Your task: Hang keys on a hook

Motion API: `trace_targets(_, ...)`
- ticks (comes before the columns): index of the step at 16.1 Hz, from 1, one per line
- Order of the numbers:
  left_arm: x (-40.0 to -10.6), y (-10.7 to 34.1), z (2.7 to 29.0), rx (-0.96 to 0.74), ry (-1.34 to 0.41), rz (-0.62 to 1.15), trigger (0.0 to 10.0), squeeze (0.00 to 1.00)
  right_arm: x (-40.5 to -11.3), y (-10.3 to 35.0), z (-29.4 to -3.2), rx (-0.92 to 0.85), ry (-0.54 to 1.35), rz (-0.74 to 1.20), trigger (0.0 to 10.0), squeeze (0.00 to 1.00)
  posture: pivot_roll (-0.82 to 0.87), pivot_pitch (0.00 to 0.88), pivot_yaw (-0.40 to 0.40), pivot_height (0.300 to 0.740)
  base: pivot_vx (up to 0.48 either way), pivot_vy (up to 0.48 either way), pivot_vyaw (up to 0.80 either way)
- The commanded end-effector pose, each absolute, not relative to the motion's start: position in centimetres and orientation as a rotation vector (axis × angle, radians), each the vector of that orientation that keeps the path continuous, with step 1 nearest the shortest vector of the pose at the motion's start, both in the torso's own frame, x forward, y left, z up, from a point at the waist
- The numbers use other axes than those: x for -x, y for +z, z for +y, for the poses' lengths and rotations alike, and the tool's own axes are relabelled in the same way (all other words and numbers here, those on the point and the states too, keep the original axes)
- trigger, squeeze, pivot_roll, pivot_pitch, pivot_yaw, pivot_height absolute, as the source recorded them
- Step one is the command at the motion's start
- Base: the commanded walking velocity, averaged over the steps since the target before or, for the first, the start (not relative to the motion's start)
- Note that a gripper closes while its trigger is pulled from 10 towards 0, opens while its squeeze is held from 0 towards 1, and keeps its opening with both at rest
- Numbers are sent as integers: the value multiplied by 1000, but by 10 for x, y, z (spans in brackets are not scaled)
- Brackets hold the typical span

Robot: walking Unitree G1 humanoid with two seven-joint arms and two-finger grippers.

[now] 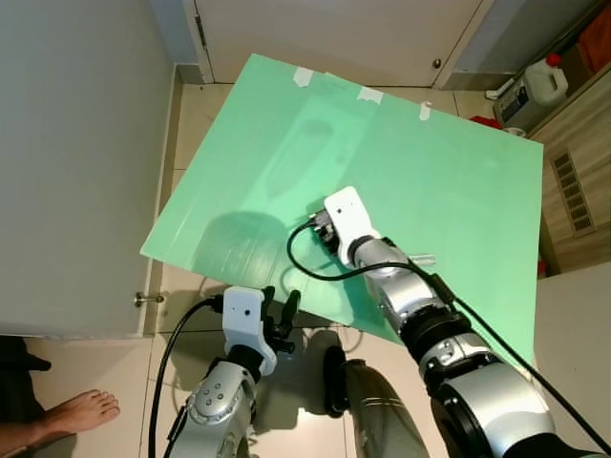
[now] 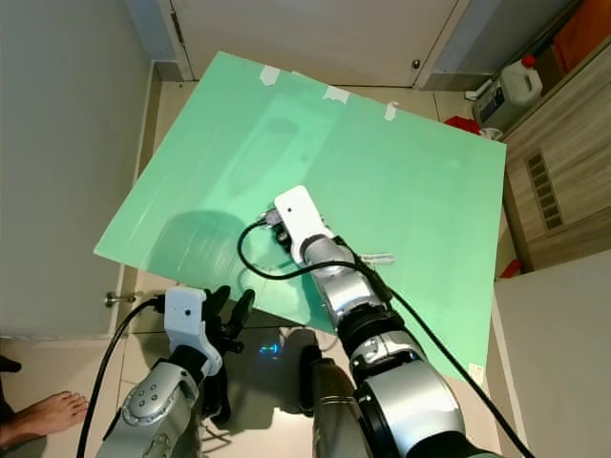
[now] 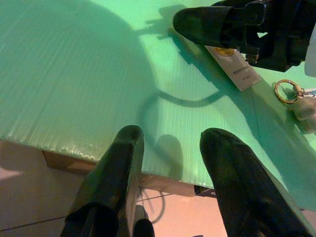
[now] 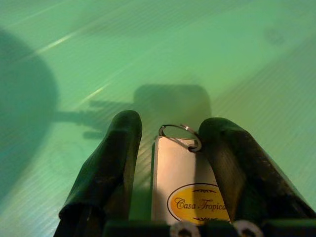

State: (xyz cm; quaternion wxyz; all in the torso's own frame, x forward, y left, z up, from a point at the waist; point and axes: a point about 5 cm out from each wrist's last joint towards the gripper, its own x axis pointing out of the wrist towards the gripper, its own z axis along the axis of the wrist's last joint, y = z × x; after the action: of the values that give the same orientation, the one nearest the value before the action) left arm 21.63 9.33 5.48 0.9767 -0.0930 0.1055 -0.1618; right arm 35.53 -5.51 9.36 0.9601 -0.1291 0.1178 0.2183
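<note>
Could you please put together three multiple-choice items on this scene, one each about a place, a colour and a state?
1. Where does the white key tag lie?
A. On the floor tiles
B. On the green board, between the right gripper's fingers
C. In the left gripper

2. What colour is the oval on the tag?
A. Blue
B. Red
C. Yellow

3. How does the left gripper stand?
A. Open, holding nothing, at the board's near edge
B. Shut on a key ring
C. Pressed flat on the tag

Answers:
1 B: the right wrist view shows the tag flat on the green board, with a black finger of the right gripper on either side.
2 C: the printed oval is yellow.
3 A: its fingers are spread apart with only board and floor between them.
</note>
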Motion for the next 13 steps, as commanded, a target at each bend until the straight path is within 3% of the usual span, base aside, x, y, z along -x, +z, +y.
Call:
trace_targets(1,-210,52,85,223,-333,235,10000,0,-350,82,-61,234,423,291,0,0,104,380,-77,740,0,0,0)
trace_targets(13,-215,55,85,220,-343,221,10000,0,-355,96,-61,99,405,239,0,0,104,358,-73,740,0,0,0)
